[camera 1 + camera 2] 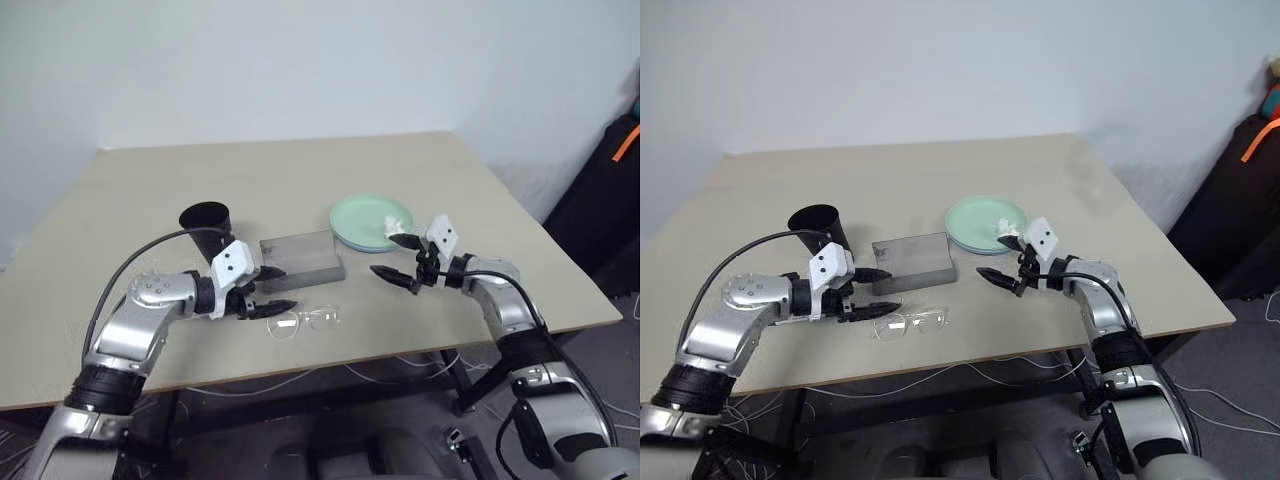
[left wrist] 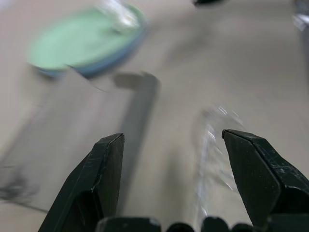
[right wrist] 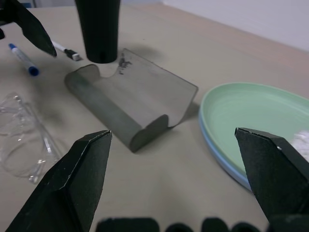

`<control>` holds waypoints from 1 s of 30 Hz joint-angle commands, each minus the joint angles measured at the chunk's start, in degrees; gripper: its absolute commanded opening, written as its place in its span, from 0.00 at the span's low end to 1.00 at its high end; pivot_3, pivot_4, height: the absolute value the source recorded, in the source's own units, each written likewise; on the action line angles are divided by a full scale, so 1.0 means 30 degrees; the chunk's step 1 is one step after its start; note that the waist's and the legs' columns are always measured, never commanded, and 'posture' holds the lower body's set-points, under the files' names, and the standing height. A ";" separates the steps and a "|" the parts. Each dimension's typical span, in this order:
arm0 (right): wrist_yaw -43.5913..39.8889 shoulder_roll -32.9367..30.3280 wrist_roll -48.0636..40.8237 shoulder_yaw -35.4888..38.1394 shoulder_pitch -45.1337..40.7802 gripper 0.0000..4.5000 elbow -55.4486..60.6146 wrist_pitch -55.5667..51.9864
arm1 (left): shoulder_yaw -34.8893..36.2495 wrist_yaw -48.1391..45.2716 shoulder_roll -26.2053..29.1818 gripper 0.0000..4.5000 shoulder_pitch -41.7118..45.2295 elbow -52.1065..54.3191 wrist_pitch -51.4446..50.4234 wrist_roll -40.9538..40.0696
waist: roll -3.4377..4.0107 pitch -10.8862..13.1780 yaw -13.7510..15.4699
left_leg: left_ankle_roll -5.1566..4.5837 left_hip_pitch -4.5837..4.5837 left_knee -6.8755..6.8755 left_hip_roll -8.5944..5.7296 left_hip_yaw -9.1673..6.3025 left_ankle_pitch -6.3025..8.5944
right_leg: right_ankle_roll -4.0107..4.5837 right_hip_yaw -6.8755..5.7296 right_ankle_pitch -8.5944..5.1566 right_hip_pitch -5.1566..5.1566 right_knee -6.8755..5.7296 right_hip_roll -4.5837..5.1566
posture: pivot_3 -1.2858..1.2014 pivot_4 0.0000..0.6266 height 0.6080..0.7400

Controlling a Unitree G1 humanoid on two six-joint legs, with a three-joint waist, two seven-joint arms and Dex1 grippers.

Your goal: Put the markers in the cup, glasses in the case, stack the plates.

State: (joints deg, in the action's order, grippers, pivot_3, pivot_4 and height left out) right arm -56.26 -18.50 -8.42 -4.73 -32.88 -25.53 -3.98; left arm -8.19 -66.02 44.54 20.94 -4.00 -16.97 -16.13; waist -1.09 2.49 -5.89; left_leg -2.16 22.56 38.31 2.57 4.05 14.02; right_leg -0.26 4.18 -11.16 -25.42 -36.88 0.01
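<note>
Even, soft indoor light with faint shadows; the left wrist view is motion-blurred (plates point(image 2: 87, 46) smeared).

Matt black cup point(image 3: 99, 26), clear-plastic glasses point(image 1: 303, 321)

case point(image 1: 302, 259) flanked by cup point(image 1: 207, 230) and plates point(image 1: 371, 221) (stacked), far table point(image 1: 300, 165) bare

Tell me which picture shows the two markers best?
The right wrist view: both markers lie beside the black cup, the blue-ended one and the black-ended one, in plain sight. In the eye views the left gripper and its arm cover that spot.
</note>
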 commanded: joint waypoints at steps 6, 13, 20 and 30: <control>0.1564 0.0914 -0.0297 0.0031 0.1065 0.98 0.2168 0.0559 | -0.2217 -0.4385 0.0226 0.76 0.3825 -0.3323 0.0735 0.1575 | -0.0006 -0.0002 0.0097 | -0.0001 0.0012 0.0006 -0.0009 0.0000 -0.0001 | -0.0001 -0.0001 -0.0001 0.0001 0.0004 0.0007 | 0.52 0.00 1.00; 0.1315 0.0666 -0.1255 0.0177 0.2624 0.98 0.4356 0.0066 | -0.3638 -0.6212 -0.1147 0.76 0.6220 -0.6259 0.1962 0.2974 | -0.0011 -0.0001 0.0098 | -0.0003 0.0024 0.0019 -0.0018 -0.0001 -0.0001 | -0.0007 0.0005 -0.0003 0.0001 0.0006 0.0012 | 0.52 0.00 1.00; 0.1037 0.0157 -0.1971 0.0022 0.3967 0.98 0.6314 -0.0475 | -0.4614 -0.6965 -0.2526 0.76 0.7538 -0.8290 0.3022 0.4334 | -0.0015 0.0000 0.0022 | -0.0005 0.0019 0.0044 -0.0016 0.0005 -0.0001 | -0.0009 0.0025 -0.0002 0.0006 -0.0007 0.0001 | 0.52 0.00 1.00; 0.1836 0.0171 -0.1924 -0.0080 0.4517 1.00 0.6824 -0.0483 | -0.5294 -0.7560 -0.2861 0.63 0.7490 -0.9108 0.4374 0.5800 | -0.0021 0.0001 0.0092 | -0.0007 0.0027 0.0080 -0.0013 -0.0003 0.0000 | -0.0007 0.0029 -0.0003 0.0004 -0.0030 -0.0001 | 0.52 0.00 1.00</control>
State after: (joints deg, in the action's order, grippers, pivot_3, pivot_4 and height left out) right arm -51.08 -17.70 -13.30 -5.56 -19.15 -7.60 -5.86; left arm -24.34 -88.14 36.07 41.89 -31.73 -4.82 1.23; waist -1.15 2.49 -5.62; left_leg -2.18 22.64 38.55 2.53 4.04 14.02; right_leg -0.28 4.27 -11.17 -25.40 -36.97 0.01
